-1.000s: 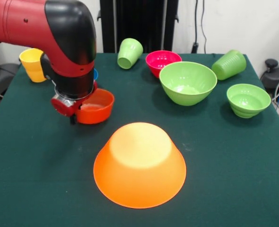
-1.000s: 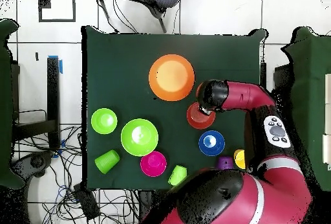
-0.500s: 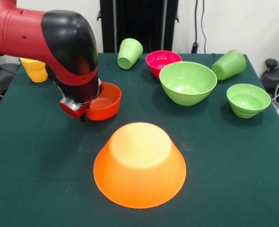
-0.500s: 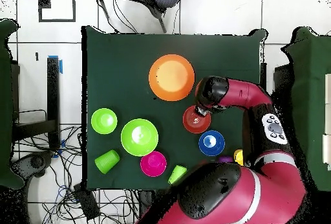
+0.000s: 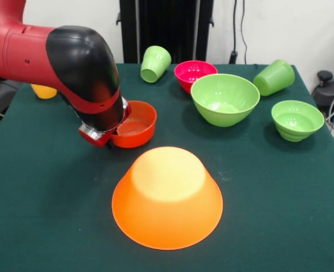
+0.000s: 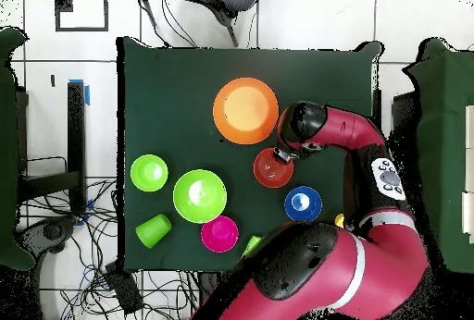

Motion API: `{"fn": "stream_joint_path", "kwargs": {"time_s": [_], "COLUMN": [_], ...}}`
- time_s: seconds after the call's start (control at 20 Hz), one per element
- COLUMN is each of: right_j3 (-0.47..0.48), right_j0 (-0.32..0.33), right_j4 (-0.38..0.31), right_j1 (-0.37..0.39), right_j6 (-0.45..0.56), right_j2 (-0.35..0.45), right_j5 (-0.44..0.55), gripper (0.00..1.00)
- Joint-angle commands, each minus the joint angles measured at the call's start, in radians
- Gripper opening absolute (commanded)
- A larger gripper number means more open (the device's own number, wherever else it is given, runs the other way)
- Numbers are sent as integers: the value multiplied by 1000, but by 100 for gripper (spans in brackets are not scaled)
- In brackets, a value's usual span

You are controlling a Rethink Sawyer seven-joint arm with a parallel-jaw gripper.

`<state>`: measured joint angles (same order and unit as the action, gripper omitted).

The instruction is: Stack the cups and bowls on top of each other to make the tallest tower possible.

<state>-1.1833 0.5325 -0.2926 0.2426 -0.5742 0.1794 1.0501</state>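
Writing or brand marks cannot be read on any of the bowls, the cups or the arm. The worktop (image 5: 280, 187) is covered by a dark green cloth, and a pale wall with hanging black cables is seen behind it in the front view. A white tiled floor (image 6: 315, 18) with loose cables at one corner is shown around the worktop in the overhead view.

The gripper (image 5: 102, 137) is seen at the rim of the red-orange bowl (image 5: 136, 124), which appears to be standing on the cloth, upright, just beyond the huge orange bowl (image 5: 167, 195). The fingers are partly hidden by the arm's black and red wrist, but they are closed at the rim. The huge orange bowl is set upside down near the middle of the worktop, with nothing on it.

The large light green bowl (image 5: 225, 98), the pink bowl (image 5: 194, 72) and the smaller green bowl (image 5: 296, 119) are stood upright, apart from one another. One light green cup (image 5: 155, 63) and a second light green cup (image 5: 274, 76) are laid on their sides. The yellow cup (image 5: 43, 90) is mostly hidden behind the arm. The blue bowl (image 6: 303, 203) is seen only in the overhead view, close to the red-orange bowl.
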Motion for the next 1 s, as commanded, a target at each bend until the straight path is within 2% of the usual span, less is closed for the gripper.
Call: {"fn": "stream_joint_path", "kwargs": {"time_s": [0.05,0.25,0.4,1.0], "right_j3": [74,52,83,20], "right_j0": [-54,-58,-81,-87], "right_j4": [73,99,105,100], "right_j1": [27,76,74,176], "right_j6": [-188,-196,-208,-180], "right_j2": [53,39,27,-6], "right_j5": [126,149,175,148], "gripper": [0,0,0,0]}}
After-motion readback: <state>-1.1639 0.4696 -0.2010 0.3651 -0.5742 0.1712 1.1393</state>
